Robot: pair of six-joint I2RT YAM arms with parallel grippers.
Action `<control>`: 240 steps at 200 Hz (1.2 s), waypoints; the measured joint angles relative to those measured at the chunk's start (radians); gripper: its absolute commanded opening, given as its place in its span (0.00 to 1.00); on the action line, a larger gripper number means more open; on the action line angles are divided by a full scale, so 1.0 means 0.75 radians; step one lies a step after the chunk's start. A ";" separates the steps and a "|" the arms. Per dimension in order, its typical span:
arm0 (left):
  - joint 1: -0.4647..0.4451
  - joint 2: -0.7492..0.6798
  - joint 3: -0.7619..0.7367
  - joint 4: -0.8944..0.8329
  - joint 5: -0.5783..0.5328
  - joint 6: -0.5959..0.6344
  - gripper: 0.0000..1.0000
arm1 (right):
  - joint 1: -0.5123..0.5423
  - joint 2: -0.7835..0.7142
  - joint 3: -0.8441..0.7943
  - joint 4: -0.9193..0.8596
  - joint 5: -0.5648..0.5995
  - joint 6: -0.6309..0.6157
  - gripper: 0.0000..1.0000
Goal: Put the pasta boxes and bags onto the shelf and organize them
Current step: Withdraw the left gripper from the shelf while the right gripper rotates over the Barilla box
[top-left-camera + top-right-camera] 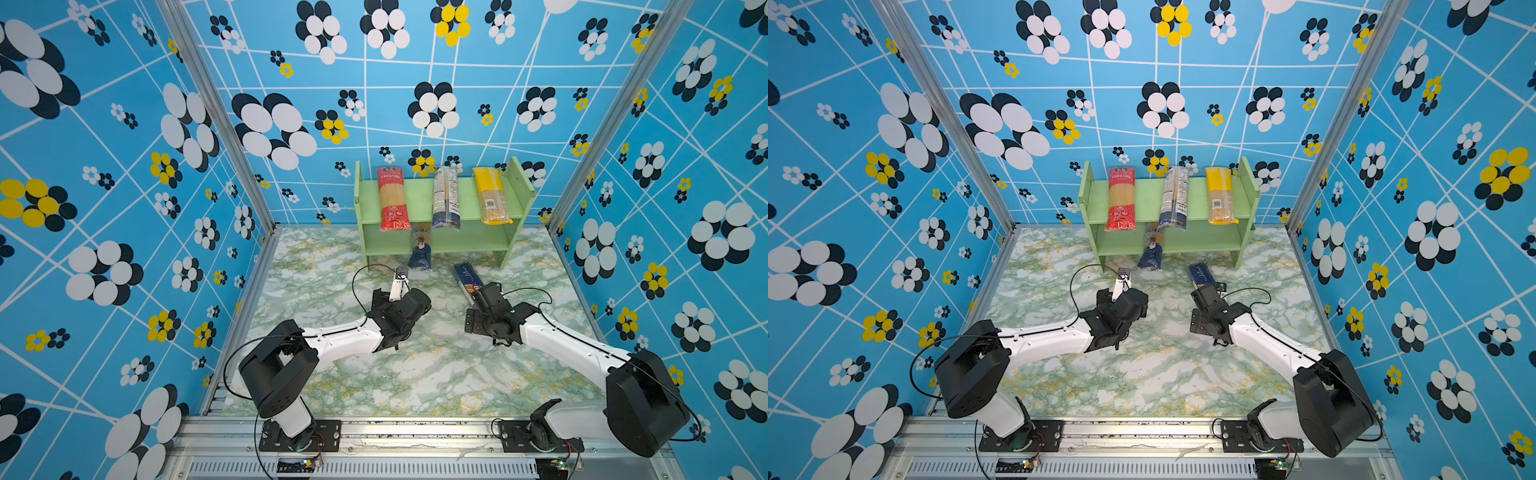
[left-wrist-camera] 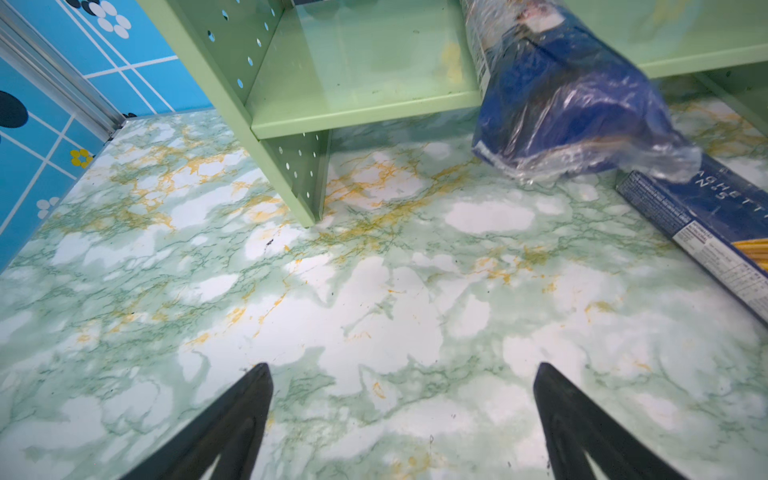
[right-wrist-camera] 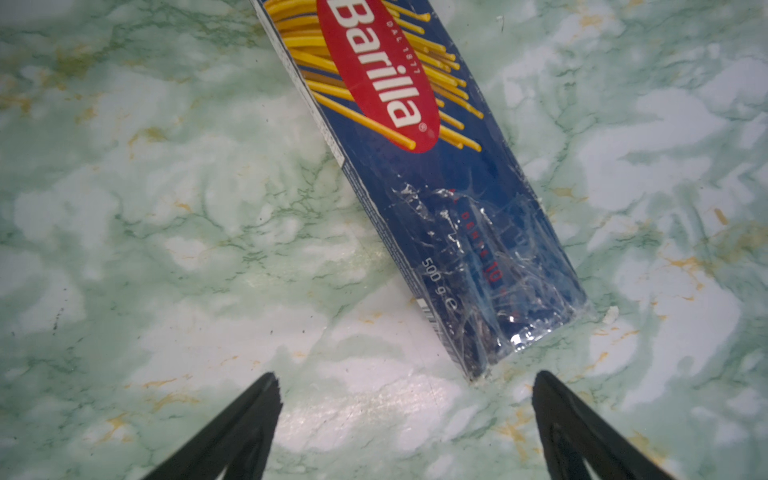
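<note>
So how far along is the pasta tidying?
Done: the red-ended bag, clear bag and yellow-topped bag lie on the shelf, top tier. The blue-ended bag hangs half out of the lower tier. Nothing is held; the left gripper is open, and the open right gripper is at the Barilla box on the table.

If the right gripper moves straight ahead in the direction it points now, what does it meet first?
Most likely the near end of the dark blue Barilla box, lying flat on the table just ahead of the open right gripper.
</note>
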 measured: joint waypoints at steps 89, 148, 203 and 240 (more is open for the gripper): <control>0.013 -0.091 -0.202 0.100 0.187 0.004 0.99 | -0.252 -0.043 0.014 -0.084 0.051 0.032 0.99; 0.050 -0.092 -0.258 0.173 0.292 0.004 0.99 | -0.455 0.073 0.164 -0.138 0.074 0.036 0.99; 0.115 -0.101 -0.310 0.221 0.412 -0.007 0.99 | -0.491 0.307 0.278 -0.170 0.079 0.000 0.99; 0.143 -0.140 -0.336 0.228 0.453 -0.006 0.99 | -0.492 0.368 0.278 -0.175 0.062 -0.014 0.98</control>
